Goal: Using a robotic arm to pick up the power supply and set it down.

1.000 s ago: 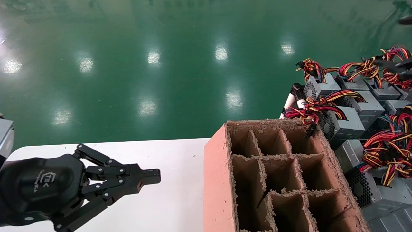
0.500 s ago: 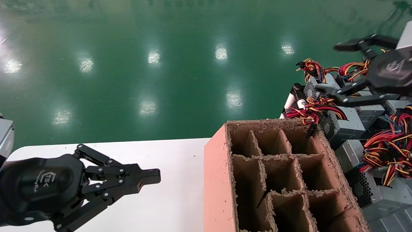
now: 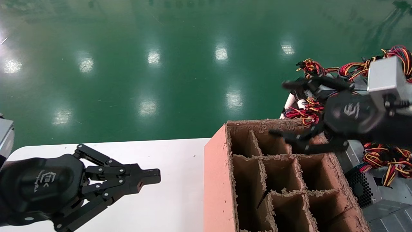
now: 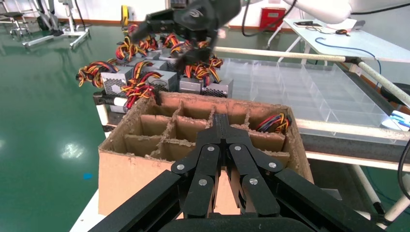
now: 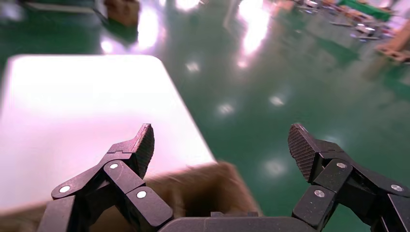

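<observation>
Several grey power supplies (image 3: 375,197) with red, yellow and black wire bundles lie piled to the right of a divided cardboard box (image 3: 216,174). The pile also shows in the left wrist view behind the box, as power supplies (image 4: 112,83). My right gripper (image 3: 278,109) hangs open and holds nothing, above the box's far right corner and the nearest wires. In its own view the right gripper (image 5: 221,137) has its fingers spread wide over the blurred box edge (image 5: 193,191). My left gripper (image 3: 151,177) is parked shut over the white table (image 3: 180,161).
Cardboard dividers split the box (image 4: 125,169) into several cells; one far cell holds a coloured wire bundle (image 4: 273,123). A clear compartmented tray (image 4: 300,92) lies beyond the box. Green floor surrounds the table (image 5: 72,111).
My right arm has swung in from the right edge, across the power supply pile, to above the box's far right corner, staying open. The left arm has not moved.
</observation>
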